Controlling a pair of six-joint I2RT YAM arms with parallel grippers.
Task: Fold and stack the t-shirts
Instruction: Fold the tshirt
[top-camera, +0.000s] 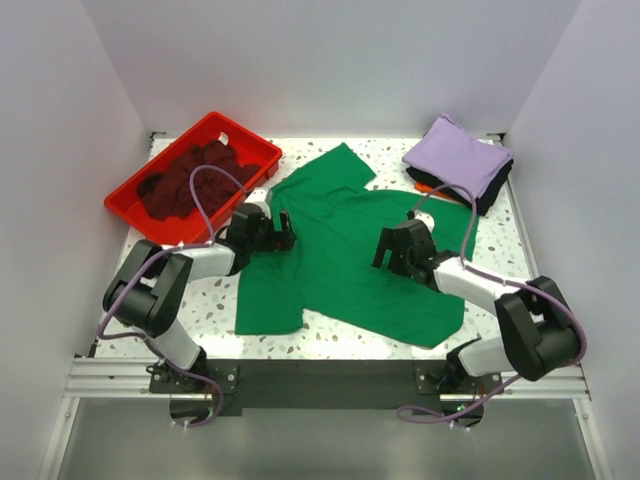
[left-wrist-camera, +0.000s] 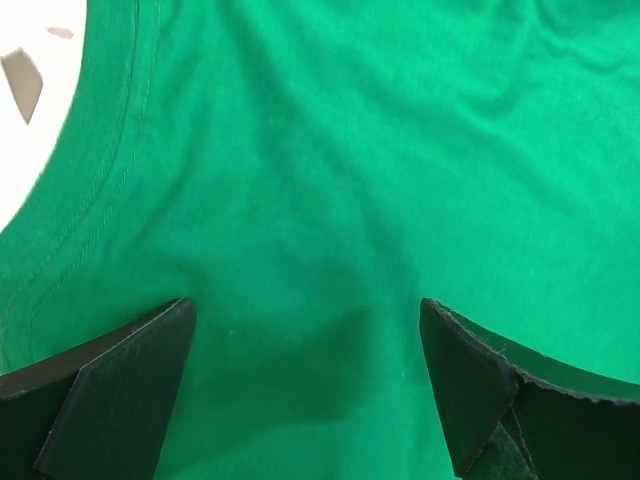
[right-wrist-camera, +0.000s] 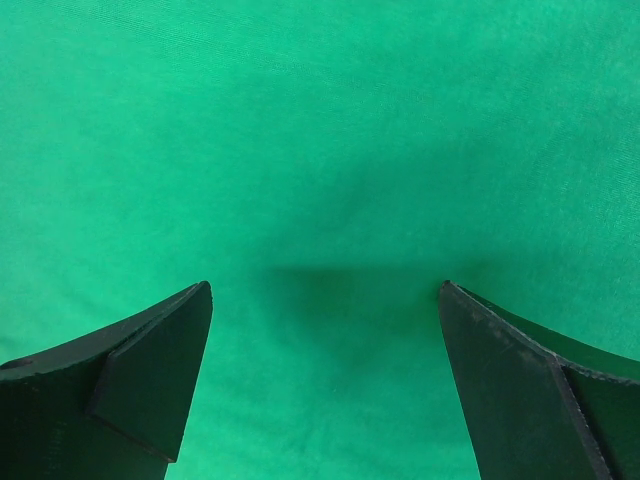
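Note:
A bright green t-shirt (top-camera: 340, 255) lies spread out flat across the middle of the table. My left gripper (top-camera: 284, 232) hovers open over the shirt's left part, near a stitched hem. In the left wrist view its jaws (left-wrist-camera: 305, 305) stand wide with only green cloth (left-wrist-camera: 350, 150) below. My right gripper (top-camera: 384, 250) is open over the shirt's right half. Its wrist view shows the gripper (right-wrist-camera: 325, 288) apart above smooth green cloth (right-wrist-camera: 320, 120). A dark maroon t-shirt (top-camera: 185, 185) lies crumpled in the tray. A folded lavender t-shirt (top-camera: 455, 155) tops a black one (top-camera: 495, 185).
The red plastic tray (top-camera: 248, 132) stands at the back left. The folded stack sits at the back right corner, with an orange edge (top-camera: 425, 186) showing under it. White walls close in three sides. Speckled table (top-camera: 215, 300) shows beside the shirt.

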